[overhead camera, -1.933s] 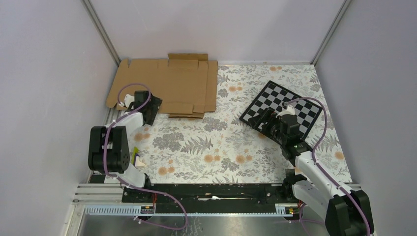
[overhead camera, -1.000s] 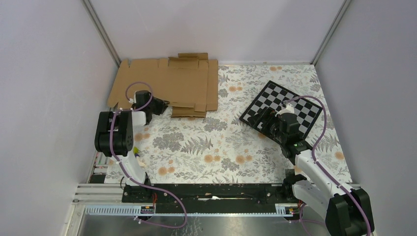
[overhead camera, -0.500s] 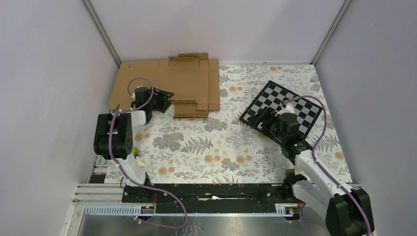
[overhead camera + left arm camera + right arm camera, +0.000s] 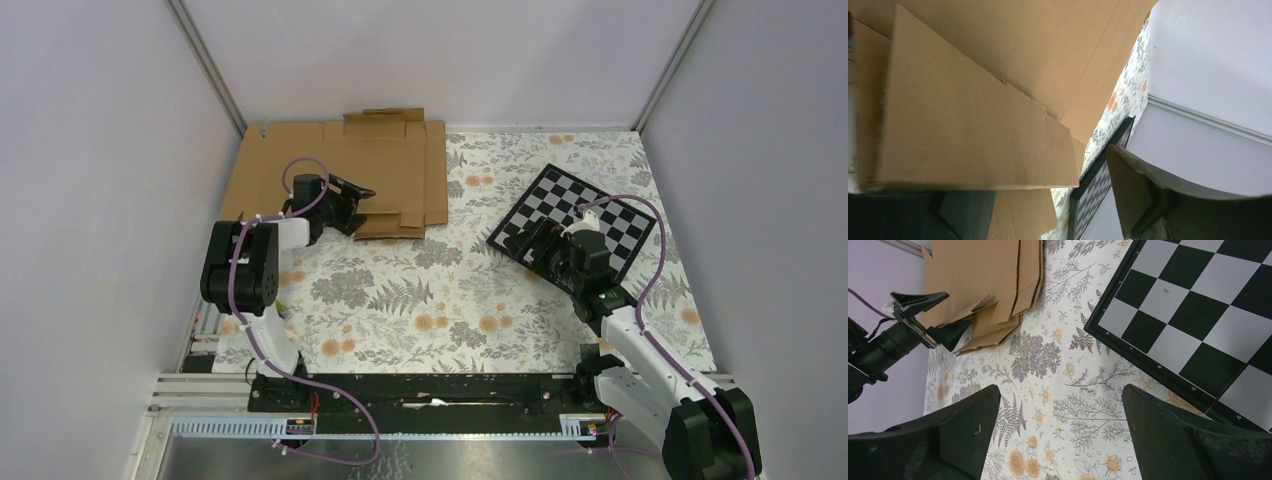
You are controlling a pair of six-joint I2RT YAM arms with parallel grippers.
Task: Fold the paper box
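- Small pale digits run along the dark border of the square black-and-white checkerboard point(image 4: 1198, 315). In the right wrist view they look like 7, 6, 5 and 4.
- The paper box point(image 4: 340, 165), a flat die-cut sheet of plain brown corrugated cardboard with flaps and slots, lies in the far left corner of the table against the back wall point(image 4: 450, 60).
- Its near right corner shows stepped, layered edges. Whether these belong to one sheet or two cannot be told.
- The left gripper point(image 4: 357, 208) sits at the near edge of the paper box with its jaws spread. In the left wrist view a brown flap lies over one finger, and the other finger stands well apart from it.
- The right gripper point(image 4: 1060, 392) hangs over the grey and orange floral cloth point(image 4: 430, 290), just beside the checkerboard's near left edge. Its jaws are wide apart with nothing between them.
- The checkerboard lies turned cornerwise on the right, well apart from the paper box, and the right arm covers part of it.
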